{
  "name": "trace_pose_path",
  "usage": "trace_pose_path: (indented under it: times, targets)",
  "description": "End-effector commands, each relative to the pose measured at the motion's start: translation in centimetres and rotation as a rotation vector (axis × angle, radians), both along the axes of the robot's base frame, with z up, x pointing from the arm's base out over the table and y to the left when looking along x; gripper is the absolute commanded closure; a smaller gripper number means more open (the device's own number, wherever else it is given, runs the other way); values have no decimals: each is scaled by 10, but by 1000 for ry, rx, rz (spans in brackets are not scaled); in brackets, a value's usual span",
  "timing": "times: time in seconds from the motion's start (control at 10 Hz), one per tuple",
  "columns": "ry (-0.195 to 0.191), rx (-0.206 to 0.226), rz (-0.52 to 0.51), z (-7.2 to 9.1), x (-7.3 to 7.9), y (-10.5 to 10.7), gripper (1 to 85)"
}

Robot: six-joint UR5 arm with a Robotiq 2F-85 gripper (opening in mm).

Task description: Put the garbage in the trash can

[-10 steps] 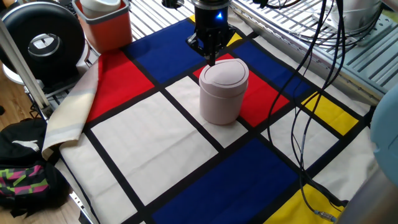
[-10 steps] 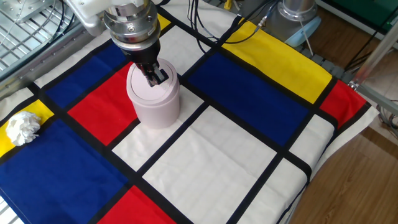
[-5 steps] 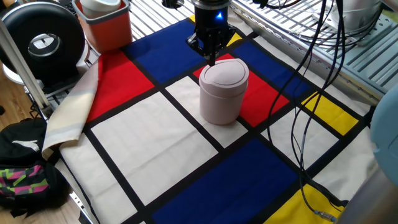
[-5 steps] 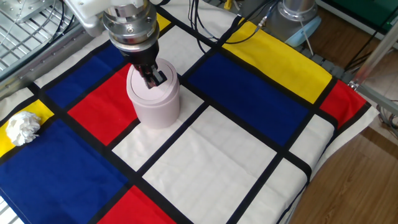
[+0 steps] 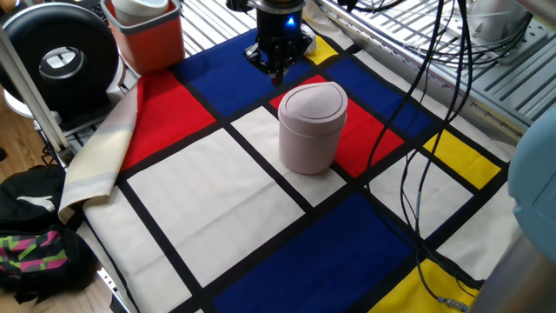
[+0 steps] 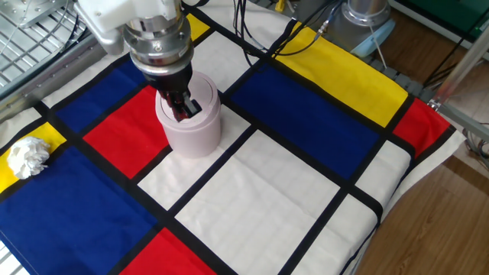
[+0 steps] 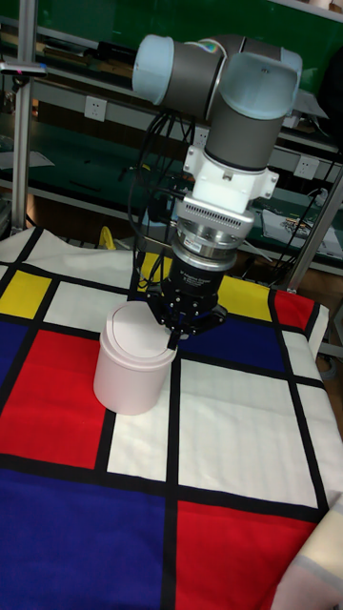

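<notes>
I have the gripper [image 6: 184,108] hovering close above the trash can [image 5: 311,127], near its lid edge — fingers [image 7: 178,335] drawn together and carrying nothing that I can see. The garbage [image 6: 27,156] lies well apart from the can, on the yellow patch at the cloth's corner, out on the tabletop [image 6: 267,198] and untouched. My read: the fingers are pinched shut so the tip can act as a poker on the swing lid, probably to test or open it before fetching the wad. The lid looks shut from both fixed views. The task looks barely begun — next I would need to travel over to the tissue and spread the fingers wide for that loose, springy paper.
</notes>
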State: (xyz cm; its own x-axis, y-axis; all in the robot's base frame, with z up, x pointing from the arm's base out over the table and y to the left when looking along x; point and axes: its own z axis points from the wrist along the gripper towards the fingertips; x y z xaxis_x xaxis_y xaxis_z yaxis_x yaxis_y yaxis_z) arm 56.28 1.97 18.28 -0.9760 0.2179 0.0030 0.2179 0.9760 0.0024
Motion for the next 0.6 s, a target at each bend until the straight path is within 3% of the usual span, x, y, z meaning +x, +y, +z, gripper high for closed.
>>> trace_pose_path:
  times: [0.0, 0.5]
  targets:
    - [-10, 13, 0, 3, 8, 10, 847]
    - [-13, 44, -11, 2, 9, 18, 847]
